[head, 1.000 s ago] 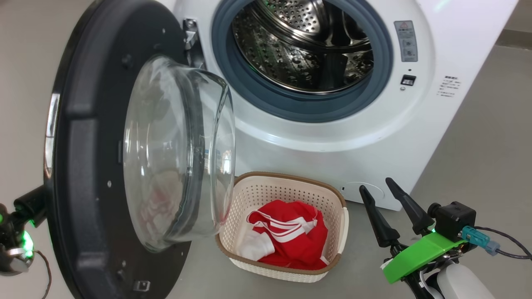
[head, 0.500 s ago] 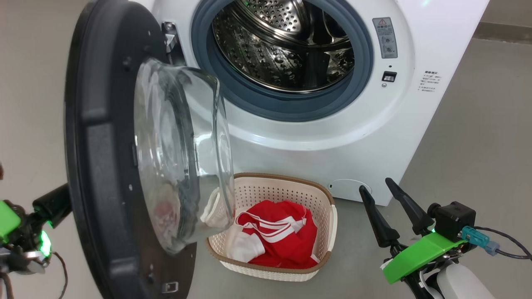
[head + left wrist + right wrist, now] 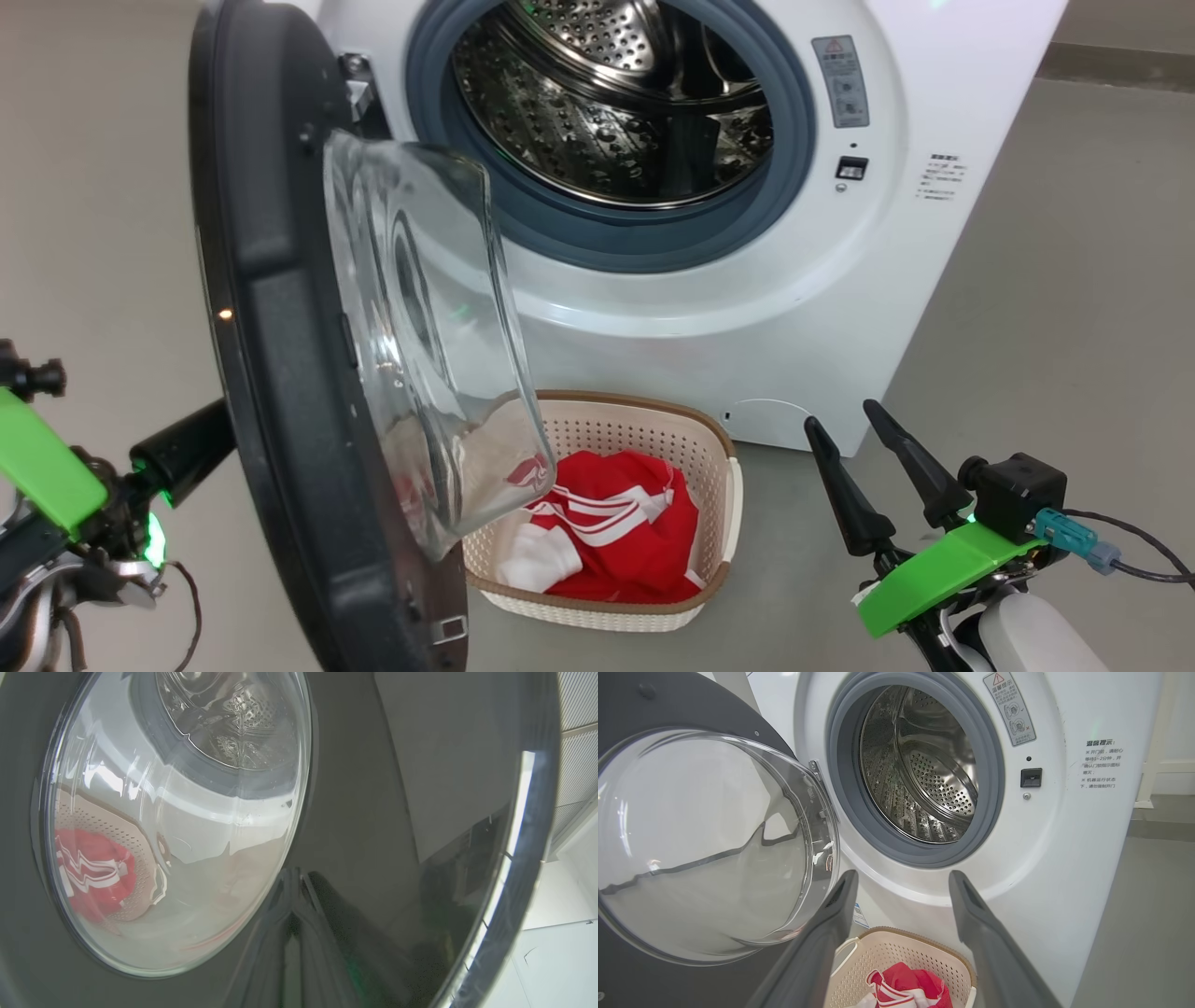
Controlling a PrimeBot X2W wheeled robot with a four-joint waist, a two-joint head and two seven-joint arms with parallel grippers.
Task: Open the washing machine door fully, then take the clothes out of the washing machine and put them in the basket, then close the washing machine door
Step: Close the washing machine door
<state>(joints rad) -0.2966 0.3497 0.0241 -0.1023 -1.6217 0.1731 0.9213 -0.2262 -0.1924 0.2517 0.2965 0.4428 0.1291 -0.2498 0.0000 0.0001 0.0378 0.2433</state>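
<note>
Door (image 3: 271, 308) half-open, near basket (image 3: 644, 434) rim; right jaws apart.

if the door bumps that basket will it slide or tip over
Probably slide: the basket looks like thin perforated plastic holding only the clothes, so likely light. Tipping seems unlikely: it sits low and wide on the smooth floor.

Head view, set high, looks forward and down on washer (image 3: 840, 308), door (image 3: 271, 373) and basket (image 3: 691, 448); left wrist view sits close against the door's outer face; right wrist view, set low, faces the washer front, sharing door and basket with the head view.
</note>
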